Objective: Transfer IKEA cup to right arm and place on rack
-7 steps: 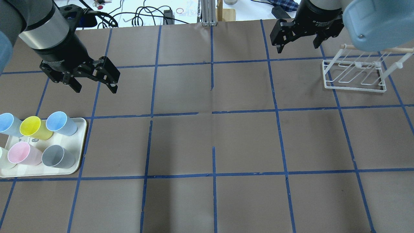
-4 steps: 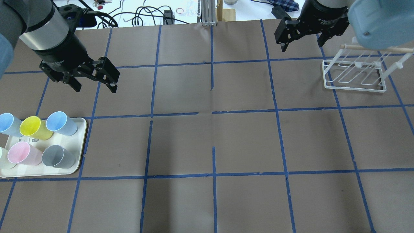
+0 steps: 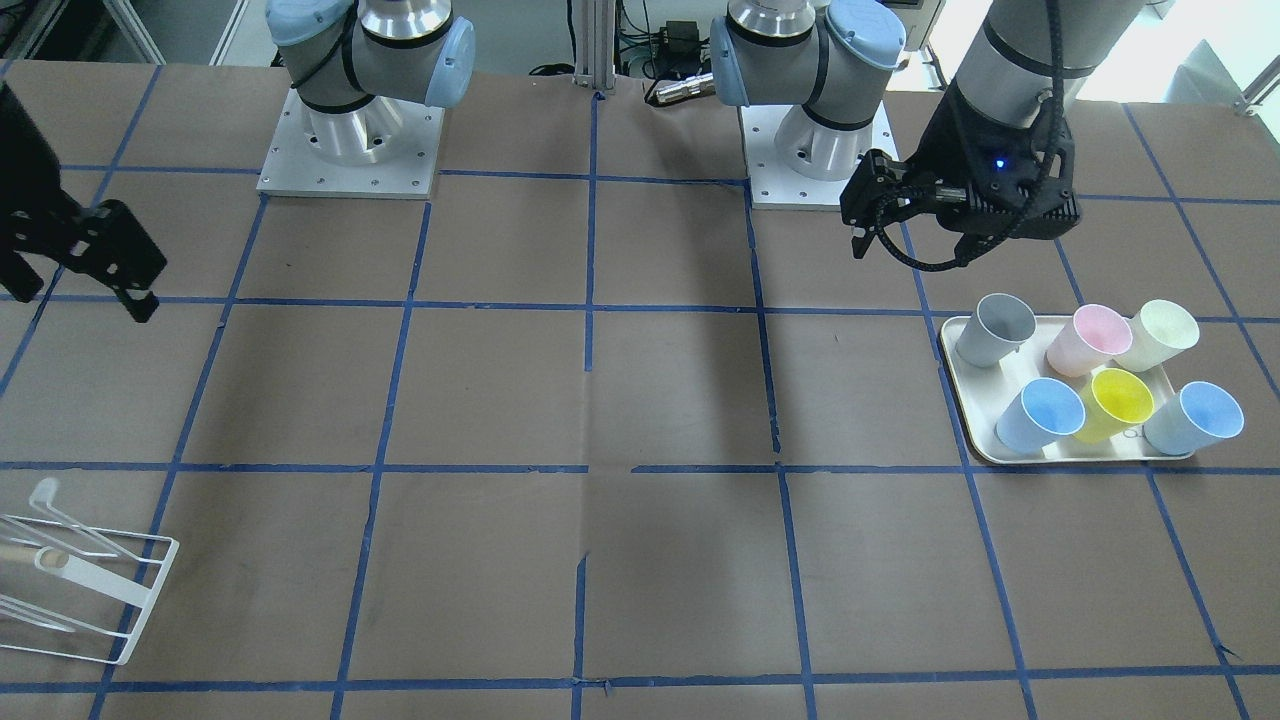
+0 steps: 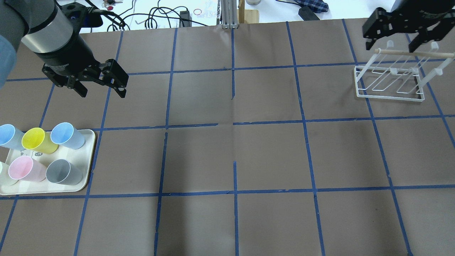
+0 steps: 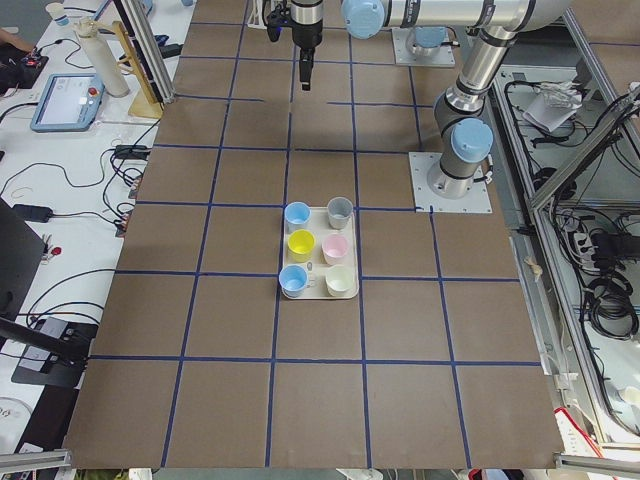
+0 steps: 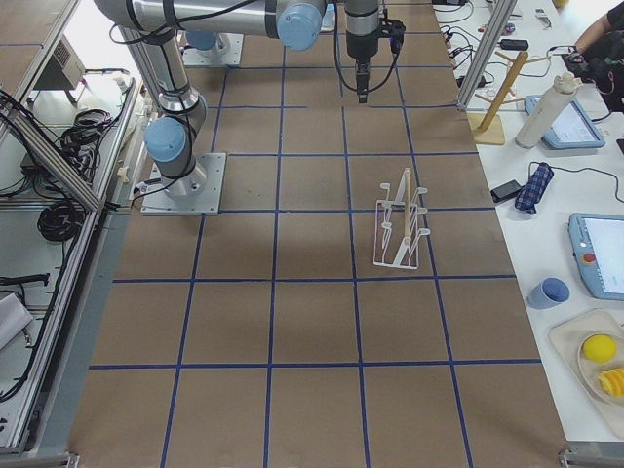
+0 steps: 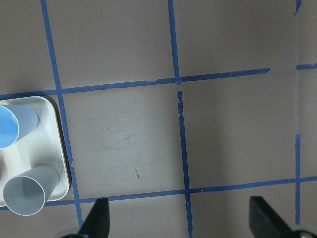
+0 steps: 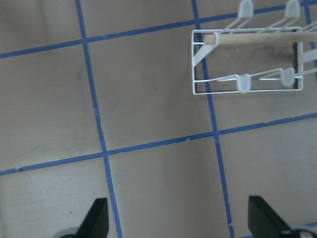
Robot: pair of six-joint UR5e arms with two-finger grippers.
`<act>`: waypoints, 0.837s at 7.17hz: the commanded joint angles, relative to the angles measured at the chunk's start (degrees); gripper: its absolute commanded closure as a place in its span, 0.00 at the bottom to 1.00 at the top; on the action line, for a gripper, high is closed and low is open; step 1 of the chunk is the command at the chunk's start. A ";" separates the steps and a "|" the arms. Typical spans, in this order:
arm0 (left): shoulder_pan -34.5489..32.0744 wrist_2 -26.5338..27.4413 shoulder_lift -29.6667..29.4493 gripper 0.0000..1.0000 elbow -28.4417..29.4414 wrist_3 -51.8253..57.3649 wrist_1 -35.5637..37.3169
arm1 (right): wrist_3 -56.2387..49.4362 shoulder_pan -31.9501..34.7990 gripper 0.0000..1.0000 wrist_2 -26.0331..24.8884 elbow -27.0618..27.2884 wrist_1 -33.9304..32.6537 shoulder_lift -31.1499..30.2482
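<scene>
The IKEA cup, pale blue, stands upright at the far right corner of the cream tray. It also shows in the front view and the left wrist view. My left gripper is open and empty, hovering beyond the tray and apart from the cups. My right gripper is open and empty, high above the table, to the left of the white wire rack. The rack's wooden rod lies well below and to the right of its fingers. The rack also shows in the right wrist view.
The tray also holds a second pale blue cup, a yellow cup, a pink cup, a grey cup and a pale cream cup. Brown paper with blue tape lines covers the table. Cables lie beyond its far edge.
My right gripper has moved right, toward the rack but still left of it. My left gripper has shifted slightly back and left, still open.
</scene>
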 commanded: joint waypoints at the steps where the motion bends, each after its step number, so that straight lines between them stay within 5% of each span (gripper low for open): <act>1: 5.24 0.07 -0.54 0.00 -0.10 6.69 0.25 | -0.05 -6.23 0.00 -0.01 -0.22 2.84 -0.13; 6: 21.95 0.07 -6.94 0.00 -0.63 33.78 3.30 | 0.57 -15.97 0.00 0.43 -0.48 5.84 -0.83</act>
